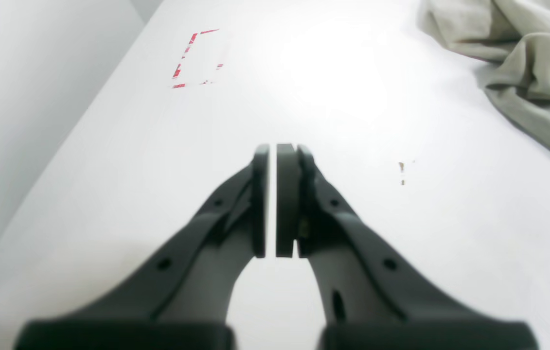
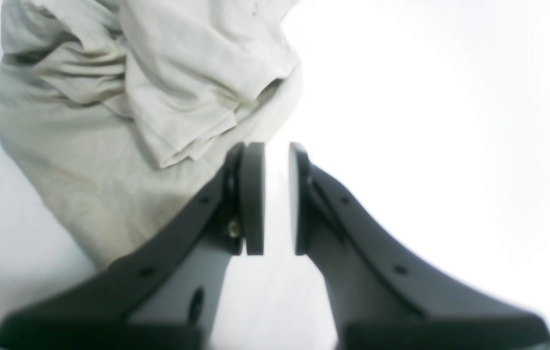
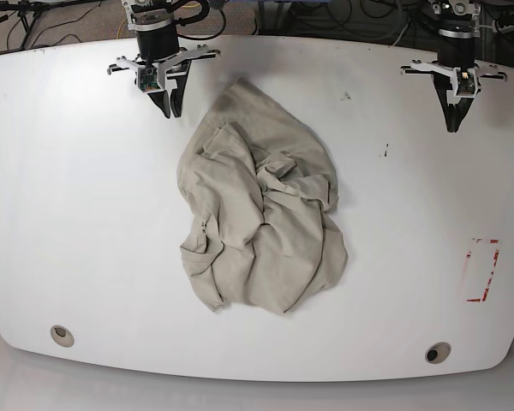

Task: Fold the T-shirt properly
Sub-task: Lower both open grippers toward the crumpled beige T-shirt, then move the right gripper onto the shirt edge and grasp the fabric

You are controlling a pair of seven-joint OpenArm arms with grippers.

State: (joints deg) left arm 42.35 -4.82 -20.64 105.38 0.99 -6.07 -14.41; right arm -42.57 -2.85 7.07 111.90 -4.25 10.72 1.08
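Note:
The T-shirt (image 3: 257, 205), plain beige and wrinkled, lies crumpled in a heap at the middle of the white table (image 3: 86, 214). My right gripper (image 3: 170, 107) hangs at the far edge on the base view's left, just beyond the shirt's top corner. In the right wrist view the right gripper (image 2: 277, 146) is narrowly open with nothing between its pads, and the T-shirt (image 2: 109, 121) lies to its left. My left gripper (image 3: 451, 120) hangs at the far right, well away from the cloth. In the left wrist view the left gripper (image 1: 273, 148) is shut and empty, with the T-shirt (image 1: 523, 58) at the upper right.
A red tape rectangle (image 3: 482, 270) marks the table near its right edge; the tape rectangle (image 1: 197, 58) also shows in the left wrist view. Two round holes (image 3: 62, 335) (image 3: 438, 352) sit near the front edge. Small dark specks (image 3: 384, 152) lie near the left arm.

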